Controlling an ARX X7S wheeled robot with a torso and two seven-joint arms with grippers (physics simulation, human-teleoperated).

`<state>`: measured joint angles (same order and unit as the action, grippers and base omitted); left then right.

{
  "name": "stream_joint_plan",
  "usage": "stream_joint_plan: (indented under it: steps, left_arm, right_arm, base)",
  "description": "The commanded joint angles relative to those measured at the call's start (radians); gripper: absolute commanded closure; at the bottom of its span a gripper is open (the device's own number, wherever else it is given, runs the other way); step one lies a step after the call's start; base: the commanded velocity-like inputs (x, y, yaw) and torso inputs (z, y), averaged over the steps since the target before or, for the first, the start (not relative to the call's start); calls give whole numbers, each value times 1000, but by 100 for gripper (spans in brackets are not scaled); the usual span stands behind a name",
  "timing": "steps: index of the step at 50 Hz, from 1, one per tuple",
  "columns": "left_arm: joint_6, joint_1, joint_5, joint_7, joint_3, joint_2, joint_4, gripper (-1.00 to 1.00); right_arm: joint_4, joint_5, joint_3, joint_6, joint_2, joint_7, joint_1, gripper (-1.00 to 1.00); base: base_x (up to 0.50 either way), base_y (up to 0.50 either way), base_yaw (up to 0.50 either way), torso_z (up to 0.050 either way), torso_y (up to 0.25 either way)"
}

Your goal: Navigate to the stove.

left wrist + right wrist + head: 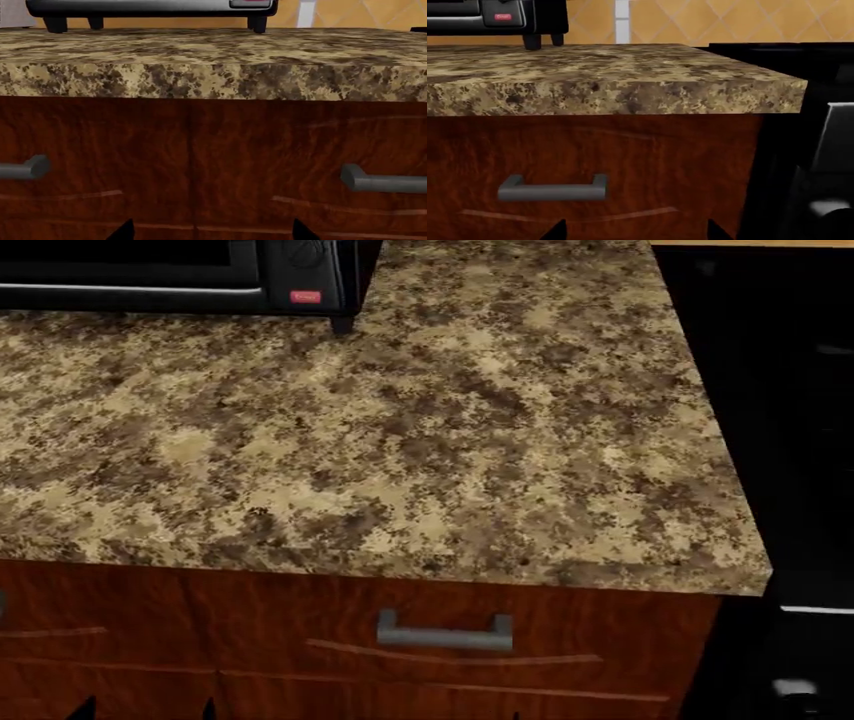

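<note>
Speckled tan-and-brown granite countertop (400,440) fills most of the head view — taken as landmark. Below its front edge: reddish-brown wood cabinet (334,660) with a grey bar drawer handle (445,631).

Stove (774,390) — glossy black, directly beside the countertop's right end, touching its edge. Only a strip of it shows at the head view's right border; a thin silver front strip (817,610) and one silver-tipped knob (794,689) sit lower than the countertop's front corner. Burners and grates not discernible in the dark surface. Right wrist view shows the same black body (787,60) past the countertop's end, with a knob (829,207) low down.

Toaster oven (187,275), dark with a red button, stands at the countertop's far left rear, well apart from the stove. Left wrist view shows its underside and feet (153,10) on the countertop.

Left gripper (210,231): only two dark fingertips show, spaced apart — jaws released, nothing between. Right gripper (634,229): same, tips apart, holding nothing.
</note>
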<state>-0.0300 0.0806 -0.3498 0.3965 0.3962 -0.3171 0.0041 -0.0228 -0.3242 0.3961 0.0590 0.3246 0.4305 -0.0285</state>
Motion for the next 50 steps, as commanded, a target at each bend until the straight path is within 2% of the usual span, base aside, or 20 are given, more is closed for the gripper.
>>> stream_joint_plan:
  steps: [1, 50]
  left_arm:
    - [42, -7, 10, -44, -14, 13, -5, -100]
    - [47, -3, 1, -38, -3, 5, -8, -100]
  right_arm:
    - [1, 21, -25, -5, -17, -19, -2, -100]
    - [5, 14, -15, 1, -10, -10, -6, -100]
  base:
    - [-500, -18, 0, 0, 0]
    - [-500, -18, 0, 0, 0]
